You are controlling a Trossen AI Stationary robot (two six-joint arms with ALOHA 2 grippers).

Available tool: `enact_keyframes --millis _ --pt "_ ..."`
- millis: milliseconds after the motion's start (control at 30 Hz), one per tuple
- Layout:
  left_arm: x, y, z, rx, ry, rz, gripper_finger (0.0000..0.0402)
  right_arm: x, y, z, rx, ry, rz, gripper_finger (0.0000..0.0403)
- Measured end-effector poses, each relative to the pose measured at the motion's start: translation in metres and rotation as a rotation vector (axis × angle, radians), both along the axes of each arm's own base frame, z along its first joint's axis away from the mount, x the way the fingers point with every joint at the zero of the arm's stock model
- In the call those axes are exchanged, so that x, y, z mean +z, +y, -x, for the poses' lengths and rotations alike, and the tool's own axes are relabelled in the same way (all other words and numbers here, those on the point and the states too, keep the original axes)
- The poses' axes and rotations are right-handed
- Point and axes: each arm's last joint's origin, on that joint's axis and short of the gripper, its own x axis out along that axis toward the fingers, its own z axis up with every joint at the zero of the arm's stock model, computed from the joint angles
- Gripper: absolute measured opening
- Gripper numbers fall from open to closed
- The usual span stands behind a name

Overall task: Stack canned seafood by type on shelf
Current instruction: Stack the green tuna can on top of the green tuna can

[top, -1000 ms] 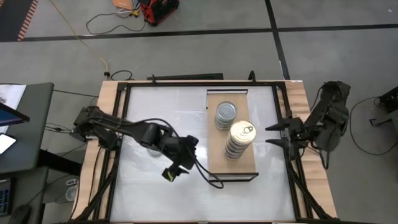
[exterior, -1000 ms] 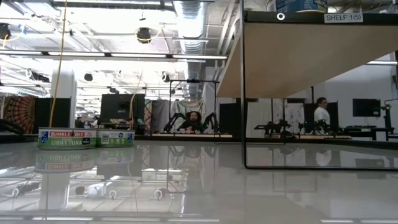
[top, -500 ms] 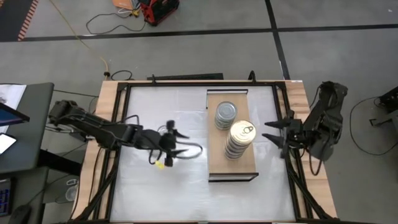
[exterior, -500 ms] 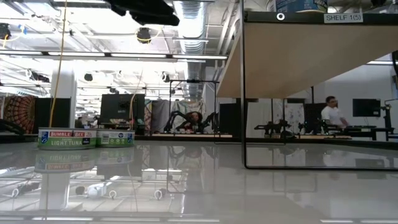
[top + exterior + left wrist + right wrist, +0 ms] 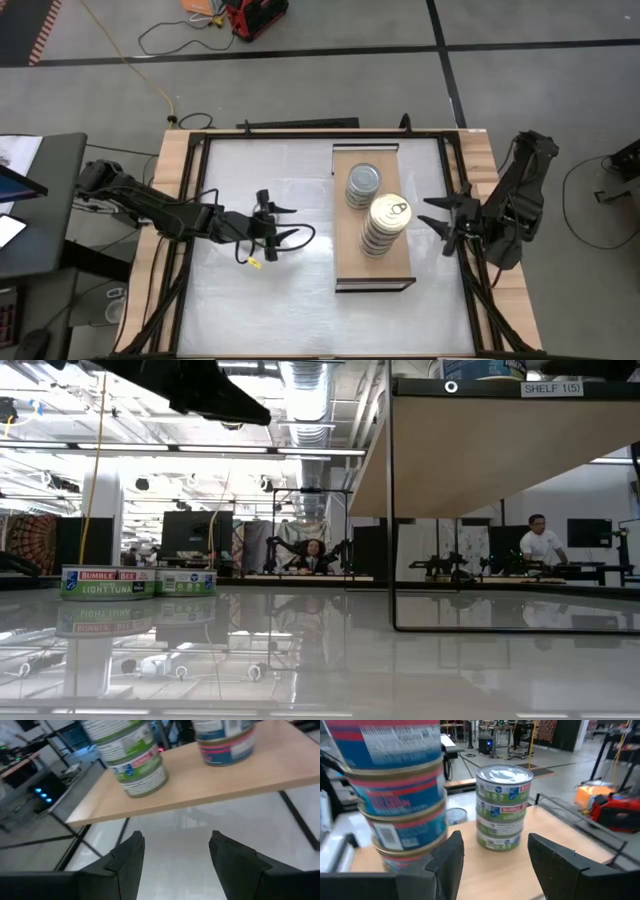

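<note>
While left tool point(image 5: 285, 224) gapes empty, tins point(image 5: 386, 224) rightward on shelf point(image 5: 347, 262).

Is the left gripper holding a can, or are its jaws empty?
Empty. The left gripper is open over bare tabletop, short of the shelf.

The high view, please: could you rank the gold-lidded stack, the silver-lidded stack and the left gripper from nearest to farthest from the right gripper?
Measured from the right gripper, at the table's right edge:
1. The gold-lidded stack, on the near side of the shelf.
2. The silver-lidded stack, beside it on the shelf, slightly farther.
3. The left gripper, over the tabletop beyond the shelf.
</note>
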Motion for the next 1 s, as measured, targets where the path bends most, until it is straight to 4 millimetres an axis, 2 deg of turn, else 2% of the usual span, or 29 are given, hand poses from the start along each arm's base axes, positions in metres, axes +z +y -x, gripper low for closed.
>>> enact_keyframes --millis 67,233,467,667,800,1000 --pt "-0.003 0.001 0.001 0.018 -0.005 0.008 0.0212 -0.004 -0.001 0.000 -0.008 0.013 0.024 0.0246" --pt "-0.028 0.004 0.009 0.032 0.021 -0.007 0.0212 -0.014 -0.006 0.000 -0.034 0.059 0.091 0.0246" --pt "-0.059 0.027 0.024 0.138 -0.092 -0.031 0.0212 -0.022 -0.022 0.006 -0.084 0.121 0.164 0.0245" --pt "-0.061 0.048 0.025 0.199 -0.121 -0.077 0.0212 0.002 -0.037 0.015 -0.087 0.057 0.113 0.0236" --pt "-0.060 0.053 0.025 0.223 -0.130 -0.062 0.0212 0.017 -0.046 0.022 -0.087 0.001 0.033 0.0228" --pt "-0.060 0.052 0.024 0.237 -0.167 0.023 0.0212 0.020 -0.052 0.027 -0.066 -0.012 -0.016 0.0226"
